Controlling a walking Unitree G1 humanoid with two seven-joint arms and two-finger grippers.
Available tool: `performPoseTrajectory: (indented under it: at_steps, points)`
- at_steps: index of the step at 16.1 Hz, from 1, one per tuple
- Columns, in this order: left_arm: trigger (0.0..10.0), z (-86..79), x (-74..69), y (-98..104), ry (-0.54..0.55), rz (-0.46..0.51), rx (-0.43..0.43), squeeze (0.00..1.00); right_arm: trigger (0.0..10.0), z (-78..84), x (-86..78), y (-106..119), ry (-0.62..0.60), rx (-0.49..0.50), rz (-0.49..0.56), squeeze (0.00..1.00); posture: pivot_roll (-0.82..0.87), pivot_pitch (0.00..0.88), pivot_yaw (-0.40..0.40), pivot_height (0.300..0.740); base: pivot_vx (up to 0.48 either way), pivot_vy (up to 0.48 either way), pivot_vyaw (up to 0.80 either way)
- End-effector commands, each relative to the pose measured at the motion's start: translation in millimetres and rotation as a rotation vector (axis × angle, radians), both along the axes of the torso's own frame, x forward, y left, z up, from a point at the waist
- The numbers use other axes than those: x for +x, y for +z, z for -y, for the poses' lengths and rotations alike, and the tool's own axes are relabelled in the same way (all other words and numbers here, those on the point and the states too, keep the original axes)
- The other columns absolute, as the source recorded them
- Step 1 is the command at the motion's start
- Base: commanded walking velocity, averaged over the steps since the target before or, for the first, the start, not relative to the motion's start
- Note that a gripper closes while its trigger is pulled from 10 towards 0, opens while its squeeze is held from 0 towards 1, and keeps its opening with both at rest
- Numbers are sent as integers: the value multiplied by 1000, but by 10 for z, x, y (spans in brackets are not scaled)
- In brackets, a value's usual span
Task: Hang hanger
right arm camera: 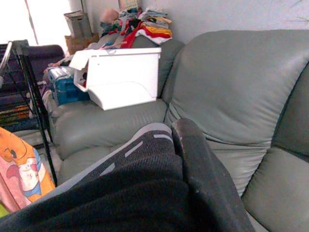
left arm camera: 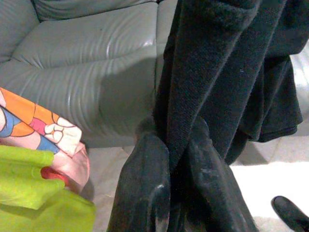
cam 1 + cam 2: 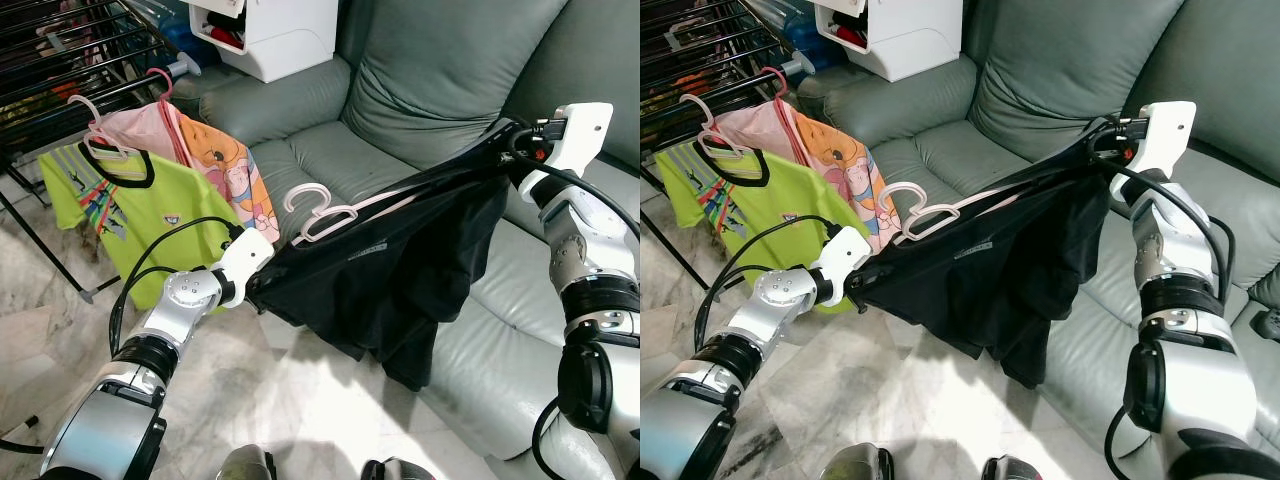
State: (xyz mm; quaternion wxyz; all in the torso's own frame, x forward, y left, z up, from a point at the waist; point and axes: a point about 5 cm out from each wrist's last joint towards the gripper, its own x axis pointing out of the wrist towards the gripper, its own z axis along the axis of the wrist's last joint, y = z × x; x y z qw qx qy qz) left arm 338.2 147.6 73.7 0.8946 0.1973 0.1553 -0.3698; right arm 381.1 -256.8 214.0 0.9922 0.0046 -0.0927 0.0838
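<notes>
Floor [image 3: 300, 390] nearest, pale marble, and just above it the left tool [image 2: 178, 164] is clamped on a fold of the black garment [image 3: 400, 280]; the wrist view has both black fingers [image 2: 145, 193] pinching cloth between them. Across, higher up by the sofa back, the right tool [image 1: 186, 145] grips the garment's other end, one finger lying over the dark fabric with its grey band. Between the two tools the garment hangs stretched like a hammock, its bulk drooping in front of the sofa [image 3: 440, 90] seat.

And there's the hanger [image 3: 325, 212], pale pink, resting on the top edge of the garment, hook pointing toward the left tool, its arm running along the cloth toward the right tool. It sits nearer the left tool, apart from both; neither tool touches it. Whether it is threaded into the garment, I can't tell.

Further left, the rack [image 3: 70, 60] carries a green shirt [image 3: 110, 200] and an orange print piece [image 3: 225, 165], each on its own hanger.

My read: the load has to travel to that rack with the hook free. Keep the cloth taut and level so the hanger doesn't slide off, swing both arms together, and present the hook over a bare rail beside the orange piece. Slack on either side looks like the risk here.
</notes>
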Motion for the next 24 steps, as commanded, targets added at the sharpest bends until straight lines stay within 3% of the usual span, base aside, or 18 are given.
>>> performPoseTrajectory:
  at_steps: [1, 2, 3, 6, 9, 10, 11, 12, 14, 15, 16, 18, 20, 22, 24]
  points:
    - [0, -302, -92, -197, 128, -94, 56, 0, 0, 141, -35, 356, -60, -1, 142, 0, -79, 37, 15, 740, 0, 0, 0]
    - [0, -360, 105, -6, 554, 78, -36, 0, 0, -831, 198, 27, 26, -120, 56, 0, -31, 20, 9, 740, 0, 0, 0]
    - [0, -458, 135, 105, 767, 143, -103, 0, 0, -1347, 211, -98, 83, -181, 38, 0, -30, 24, 10, 740, 0, 0, 0]
    - [392, -453, 97, 79, 758, 138, -109, 0, 0, -1346, 205, -103, 99, -225, 45, 0, -35, 28, 10, 740, 0, 0, 0]
    - [1137, -292, 80, 102, 773, 132, -137, 0, 0, -1476, 214, -78, 82, -217, 68, 0, -28, 30, 16, 740, 0, 0, 0]
    - [1765, -150, 70, 158, 666, 140, -186, 0, 0, -1519, 208, -93, 106, -244, 68, 0, -28, 30, 16, 740, 0, 0, 0]
    - [1647, -95, 31, 181, 586, 162, -197, 0, 0, -1499, 214, -100, 108, -261, 62, 0, -16, 29, 24, 740, 0, 0, 0]
    - [549, -51, -9, 195, 512, 161, -217, 0, 0, -1471, 221, -96, 112, -284, 59, 0, -16, 29, 24, 740, 0, 0, 0]
    - [0, -23, -112, 158, 386, 167, -170, 0, 0, -1400, 217, -149, 118, -316, 40, 0, -8, 15, 26, 740, 0, 0, 0]
    - [0, -56, -267, 50, 268, 158, -59, 0, 0, -1300, 189, -262, 125, -370, 13, 0, -4, 0, 19, 740, 0, 0, 0]
    - [0, -96, -317, -3, 281, 116, -71, 0, 0, -1266, 171, -326, 121, -384, -3, 0, -5, 0, 16, 740, 0, 0, 0]
    - [0, -43, -471, -158, 263, 45, -65, 0, 10000, -1248, 131, -469, 66, -343, -37, 0, -6, 0, 14, 740, 0, 0, 0]
    - [0, 95, -561, -260, 292, 11, -70, 0, 10000, -1390, 62, -649, 68, -291, -83, 0, -6, 0, 16, 740, 0, 0, 0]
    - [0, 248, -584, -312, 336, -27, -117, 0, 10000, -1682, -83, -893, 168, -215, -142, 0, -8, 0, 19, 740, 0, 0, 0]
    - [0, 400, -640, -335, 244, -74, -125, 0, 10000, -1940, -200, -945, 303, -178, -115, 0, -12, 0, 24, 740, 0, 0, 0]
